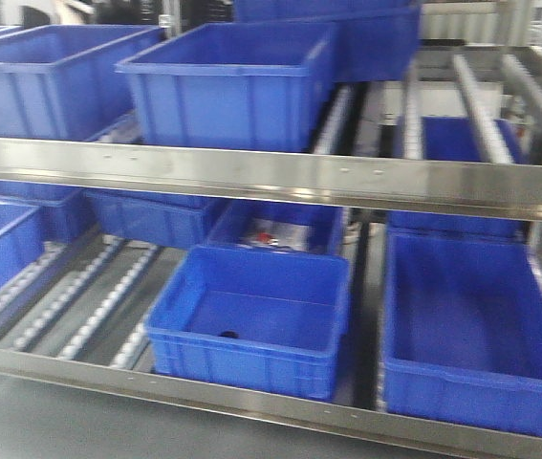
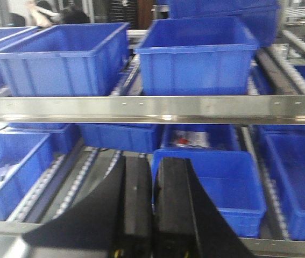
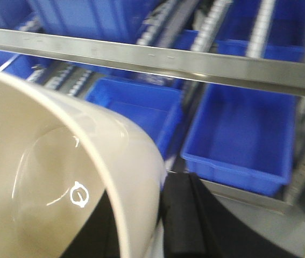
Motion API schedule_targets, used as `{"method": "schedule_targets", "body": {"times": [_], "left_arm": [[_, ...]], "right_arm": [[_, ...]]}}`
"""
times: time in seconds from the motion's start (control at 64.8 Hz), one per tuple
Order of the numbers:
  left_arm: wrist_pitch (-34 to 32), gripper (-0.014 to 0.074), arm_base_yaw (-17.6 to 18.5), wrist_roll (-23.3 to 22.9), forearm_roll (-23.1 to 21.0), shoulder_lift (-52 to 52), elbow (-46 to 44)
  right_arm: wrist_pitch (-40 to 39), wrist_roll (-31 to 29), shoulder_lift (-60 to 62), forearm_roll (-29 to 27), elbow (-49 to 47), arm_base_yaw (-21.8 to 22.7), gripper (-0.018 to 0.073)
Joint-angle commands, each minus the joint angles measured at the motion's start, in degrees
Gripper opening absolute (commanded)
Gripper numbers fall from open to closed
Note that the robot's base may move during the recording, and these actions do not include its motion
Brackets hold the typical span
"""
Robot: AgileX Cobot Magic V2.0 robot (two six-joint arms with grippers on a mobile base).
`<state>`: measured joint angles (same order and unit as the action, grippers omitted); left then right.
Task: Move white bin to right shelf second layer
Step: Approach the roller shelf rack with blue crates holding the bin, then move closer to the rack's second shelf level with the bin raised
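Cream-white plastic tub, the white bin (image 3: 44, 161), fills the near corner of the right wrist view, its glossy wall pinched between the black fingers (image 3: 192, 212) of the right gripper (image 3: 136, 231), one finger outside the wall and the other showing dark inside it; the bin is carried in the air in front of the rack, resting on nothing that can be seen. Left gripper (image 2: 152, 199) hangs before the same rack with its two black fingers pressed together on nothing. Beyond both runs the rack's screwed steel front bar (image 1: 299, 177), with lower blue crates (image 1: 251, 320) on the level beneath it and upper blue crates (image 1: 227, 81) on the level above. Farther back on the right, that upper level shows bare roller rails with no crate on them, judged to be the right shelf second layer (image 1: 478, 105). Pickup looks done; what is left, on this reading, is to lift the bin over the front bar, set it on those rollers and let go. A pale smear at the front view's upper right edge may be the same tub, too blurred to tell
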<state>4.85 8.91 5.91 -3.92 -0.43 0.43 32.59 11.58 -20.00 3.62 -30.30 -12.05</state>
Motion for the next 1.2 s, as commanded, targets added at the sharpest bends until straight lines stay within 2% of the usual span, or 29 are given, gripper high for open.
{"method": "schedule_targets", "body": {"times": [0.0, 1.189], "left_arm": [[-4.9, 0.0085, 0.2, -0.2, -0.3, -0.8, 2.1], [-4.9, 0.0085, 0.2, -0.2, -0.3, -0.8, 2.1]], "right_arm": [[-5.8, 0.0, -0.7, 0.3, -1.8, 0.2, 0.0051], [-5.7, 0.0, -0.8, 0.3, -1.8, 0.2, 0.0051]]}}
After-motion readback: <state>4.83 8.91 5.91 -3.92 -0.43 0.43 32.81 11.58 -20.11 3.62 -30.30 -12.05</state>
